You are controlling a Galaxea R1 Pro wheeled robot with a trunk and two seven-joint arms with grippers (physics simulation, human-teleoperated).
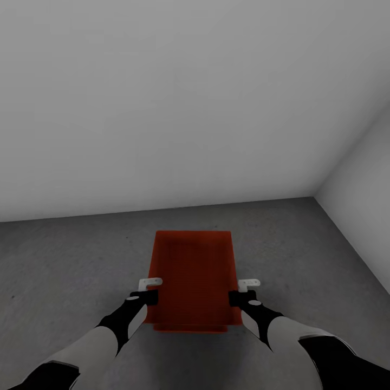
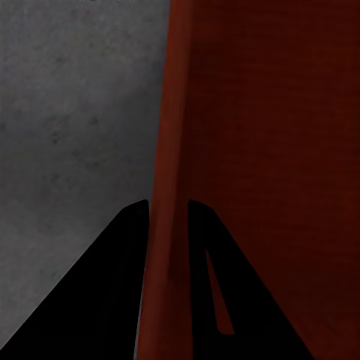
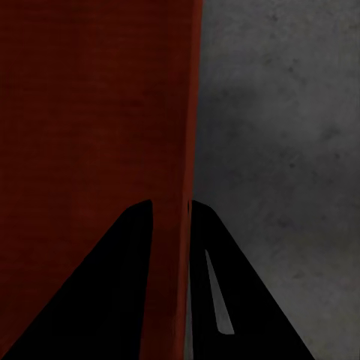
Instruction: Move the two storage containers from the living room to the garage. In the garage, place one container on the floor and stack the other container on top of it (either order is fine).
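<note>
Words: none can be read.
Numbers: none can be read.
Labels or signs: none can be read.
</note>
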